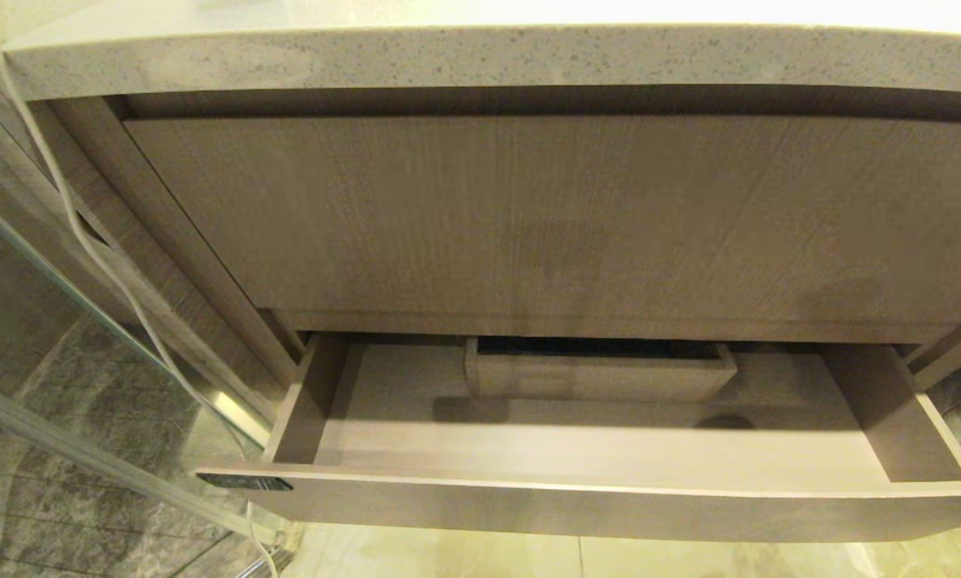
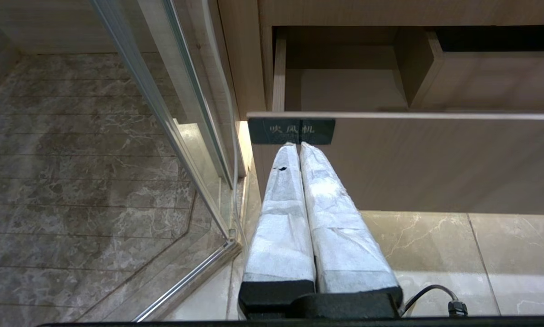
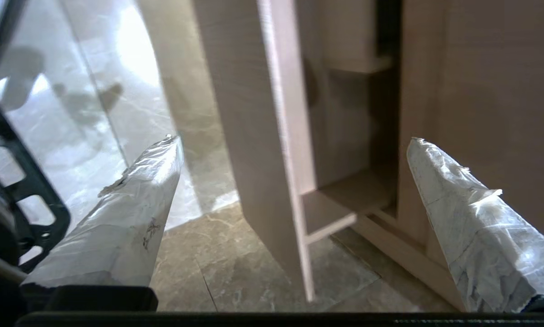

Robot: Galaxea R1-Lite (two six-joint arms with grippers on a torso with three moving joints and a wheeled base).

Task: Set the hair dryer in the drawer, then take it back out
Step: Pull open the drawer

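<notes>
Fingers on our left gripper (image 2: 299, 146) are pressing together, holding nothing, just below the drawer's label (image 2: 291, 131). We are seeing the drawer (image 1: 608, 502) sitting open. Our right gripper (image 3: 294, 145) is spreading wide beside the drawer, holding nothing. We cannot see the hair dryer.

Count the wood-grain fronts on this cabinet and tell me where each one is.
2. A tall closed panel sits under the stone countertop; below it the drawer is pulled open, a smaller box visible inside. More may lie out of view.
</notes>
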